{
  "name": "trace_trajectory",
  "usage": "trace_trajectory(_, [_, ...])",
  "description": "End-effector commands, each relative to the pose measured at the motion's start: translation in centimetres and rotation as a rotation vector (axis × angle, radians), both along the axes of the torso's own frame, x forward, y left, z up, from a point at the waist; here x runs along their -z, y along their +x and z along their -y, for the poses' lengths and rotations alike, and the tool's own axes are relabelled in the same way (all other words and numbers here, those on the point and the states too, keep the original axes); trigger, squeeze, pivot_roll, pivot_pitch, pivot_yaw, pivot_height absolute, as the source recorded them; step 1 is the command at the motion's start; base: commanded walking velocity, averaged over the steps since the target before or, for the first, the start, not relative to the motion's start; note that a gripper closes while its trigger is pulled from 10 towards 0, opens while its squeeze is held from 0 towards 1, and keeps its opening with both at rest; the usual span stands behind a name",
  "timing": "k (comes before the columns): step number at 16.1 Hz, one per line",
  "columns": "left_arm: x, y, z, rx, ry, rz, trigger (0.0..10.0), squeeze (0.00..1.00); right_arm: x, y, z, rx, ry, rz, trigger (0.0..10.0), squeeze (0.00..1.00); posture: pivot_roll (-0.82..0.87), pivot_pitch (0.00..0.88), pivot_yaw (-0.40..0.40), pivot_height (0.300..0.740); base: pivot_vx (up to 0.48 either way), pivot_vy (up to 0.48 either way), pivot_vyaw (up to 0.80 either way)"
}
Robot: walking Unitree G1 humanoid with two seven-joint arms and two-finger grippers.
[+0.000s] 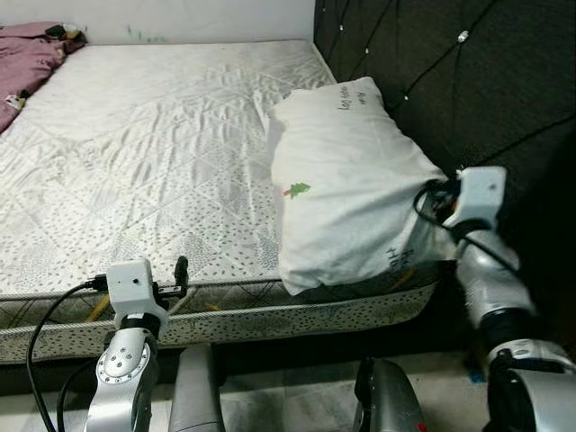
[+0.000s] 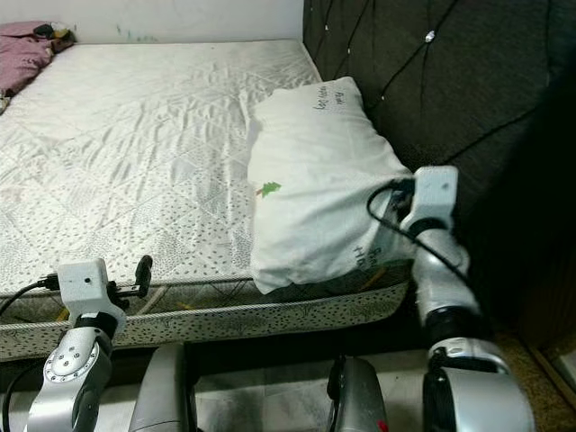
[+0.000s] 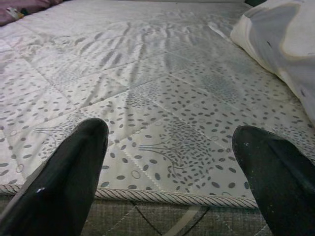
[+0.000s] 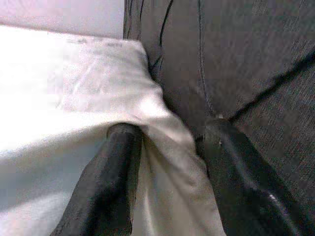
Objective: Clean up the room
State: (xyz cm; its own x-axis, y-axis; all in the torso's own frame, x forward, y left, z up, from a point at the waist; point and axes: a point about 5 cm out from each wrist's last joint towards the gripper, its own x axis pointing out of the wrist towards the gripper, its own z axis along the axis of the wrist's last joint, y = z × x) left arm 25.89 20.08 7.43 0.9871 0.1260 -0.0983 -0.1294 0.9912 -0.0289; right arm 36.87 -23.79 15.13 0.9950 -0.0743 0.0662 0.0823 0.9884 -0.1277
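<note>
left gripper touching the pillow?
No. The left gripper hangs open over the near edge of the mattress, with the pillow well off to its side.

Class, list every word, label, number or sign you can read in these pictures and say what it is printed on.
Dark handwritten-style lettering near the far end of the white pillow: too small and tilted to read.
Dark lettering near the pillow's near corner, beside the right gripper: partly hidden, not readable.
Small green tree motif on the pillow: a picture, no words.
Mattress: leaf and tree pattern, no text.
</note>
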Motion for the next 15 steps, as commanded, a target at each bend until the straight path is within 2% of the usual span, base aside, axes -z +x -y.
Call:
trace_trajectory(1, [0.0,0.0,-0.1,0.005,0.004,-0.004,10.0,0.0,-0.7,0.0,-0.1,-0.026,-0.008,0.031,10.0,1.0,0.09,0.0,-0.01,0.527,0.0,0.0,0.0])
trace_trajectory(4, [0.0,-0.2,-0.3,-0.009,0.002,0.005,10.0,0.0,2.1,-2.8,-0.2,-0.086,-0.006,-0.005,10.0,1.0,0.09,0.0,-0.018,0.527,0.0,0.0,0.0])
trace_trajectory(6, [-0.1,-0.1,-0.1,0.002,0.001,0.006,10.0,0.0,3.9,-4.9,-1.4,-0.126,0.005,-0.03,10.0,1.0,0.08,0.0,-0.015,0.527,0.0,0.0,0.0])
trace_trajectory(8, [-0.1,0.1,0.0,0.01,0.002,0.005,10.0,0.0,4.1,-5.6,-2.1,-0.158,0.006,-0.027,10.0,1.0,0.07,0.0,-0.006,0.527,0.0,0.0,0.0])
trace_trajectory(10, [-0.2,0.2,0.0,0.011,0.003,0.01,10.0,0.0,3.6,-5.9,-2.0,-0.156,0.016,-0.006,10.0,1.0,0.06,0.0,-0.003,0.527,0.0,0.0,0.0])
trace_trajectory(13, [-0.2,0.2,0.1,0.011,0.003,0.014,10.0,0.0,0.1,-4.9,-2.0,-0.135,0.047,0.107,10.0,1.0,0.07,0.0,-0.006,0.527,0.0,0.0,0.0])
trace_trajectory(15, [-0.2,0.2,0.1,0.012,0.003,0.012,10.0,0.0,-2.5,-3.7,-2.7,-0.133,0.061,0.184,10.0,1.0,0.07,0.0,-0.006,0.527,0.0,0.0,0.0])
